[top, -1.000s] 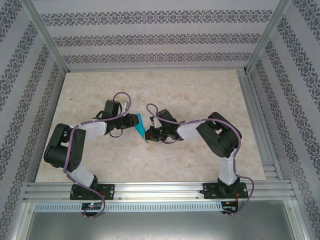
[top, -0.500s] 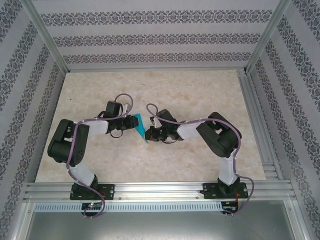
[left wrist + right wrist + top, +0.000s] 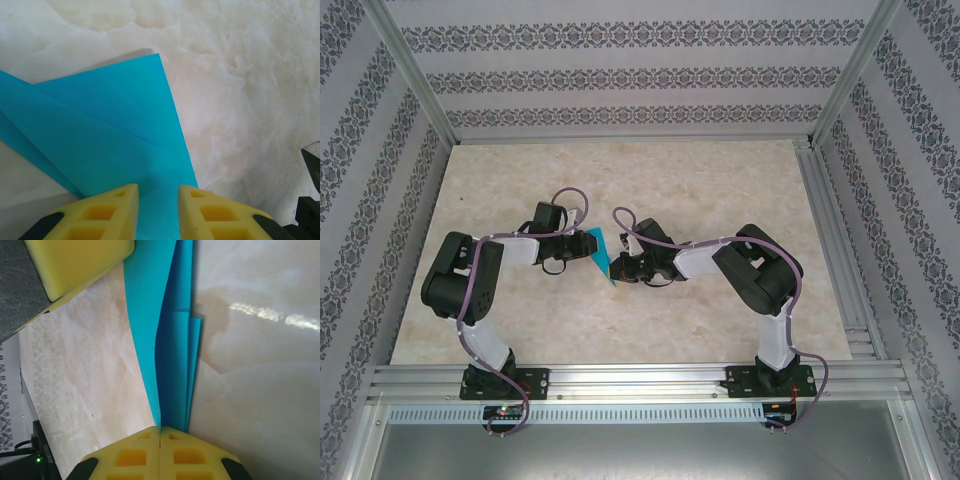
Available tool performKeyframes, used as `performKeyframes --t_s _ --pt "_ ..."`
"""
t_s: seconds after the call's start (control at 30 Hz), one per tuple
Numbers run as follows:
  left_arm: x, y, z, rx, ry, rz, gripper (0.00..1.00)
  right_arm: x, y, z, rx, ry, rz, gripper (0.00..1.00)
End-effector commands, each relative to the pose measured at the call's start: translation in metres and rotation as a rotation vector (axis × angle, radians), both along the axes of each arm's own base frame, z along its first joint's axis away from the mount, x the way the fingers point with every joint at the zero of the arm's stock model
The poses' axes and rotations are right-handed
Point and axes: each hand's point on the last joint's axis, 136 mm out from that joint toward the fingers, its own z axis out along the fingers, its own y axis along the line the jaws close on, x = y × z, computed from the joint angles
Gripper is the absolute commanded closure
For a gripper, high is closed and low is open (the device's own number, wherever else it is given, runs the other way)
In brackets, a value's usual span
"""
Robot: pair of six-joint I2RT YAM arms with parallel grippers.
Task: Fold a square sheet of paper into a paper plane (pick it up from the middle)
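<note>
The middle of the bench (image 3: 720,190) is crowded: the left hand (image 3: 588,246) and right hand (image 3: 618,267) meet tip to tip, the paper (image 3: 601,256) between them. Its far half and outer strips lie open. Patterned walls (image 3: 620,75) and metal posts (image 3: 415,85) fence three sides.

A beige marbled tabletop (image 3: 720,180) is enclosed by walls (image 3: 620,75) papered in grey ornamental stripes. Aluminium rails (image 3: 640,378) are laid along its near edge.

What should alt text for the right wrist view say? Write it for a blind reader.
A folded turquoise paper is pinched in the shut right gripper at the bottom edge and runs up the frame in layers. A separate yellow finger sits at the top left, above a pale marbled table.
</note>
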Motion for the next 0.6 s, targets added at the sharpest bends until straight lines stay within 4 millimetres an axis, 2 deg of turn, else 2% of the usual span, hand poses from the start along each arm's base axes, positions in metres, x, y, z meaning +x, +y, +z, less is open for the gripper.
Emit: performKeyframes --t_s 0.0,0.2,0.4,0.57 --pt "0.015 0.007 0.001 0.025 -0.047 0.006 0.72 -0.010 -0.024 -0.041 -0.135 0.066 -0.023 1.00" --pt "0.012 0.013 -0.008 0.063 -0.007 0.024 0.73 -0.009 -0.023 -0.036 -0.127 0.054 -0.020 0.95" --pt "0.010 0.015 -0.014 0.077 0.028 0.033 0.74 -0.003 -0.015 -0.004 -0.060 0.007 -0.001 0.85" --pt "0.009 0.016 -0.017 0.082 0.044 0.038 0.74 -0.010 -0.015 0.003 -0.055 0.011 0.028 0.85"
